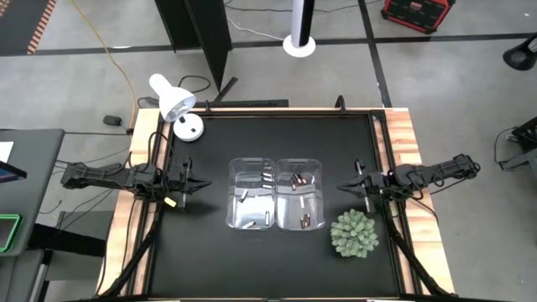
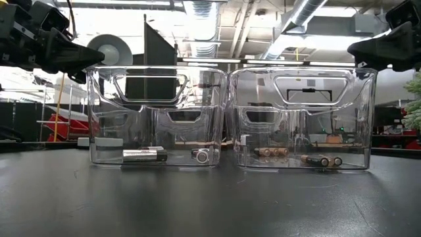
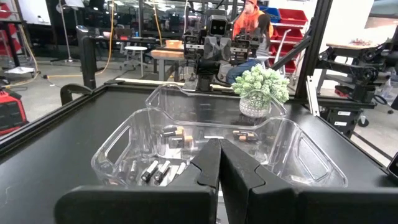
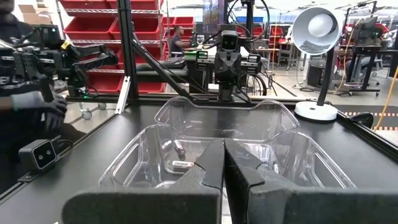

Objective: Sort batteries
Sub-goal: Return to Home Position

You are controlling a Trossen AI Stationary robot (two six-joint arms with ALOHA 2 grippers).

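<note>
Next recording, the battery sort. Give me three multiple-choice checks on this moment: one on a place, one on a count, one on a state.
1. Where is the potted plant?
A. inside a bin
B. on the table, near the right gripper
C. on the floor

2. How many clear bins stand on the table?
A. one
B. three
C. two

3. How is the left gripper?
A. shut, empty, beside the bins
B. clamped on a bin's rim
C. wide open over a bin

Key:
1 B, the high view shows it on the mat beside the right-hand bin.
2 C, two stand side by side.
3 A, its fingers meet with nothing between them.
</note>
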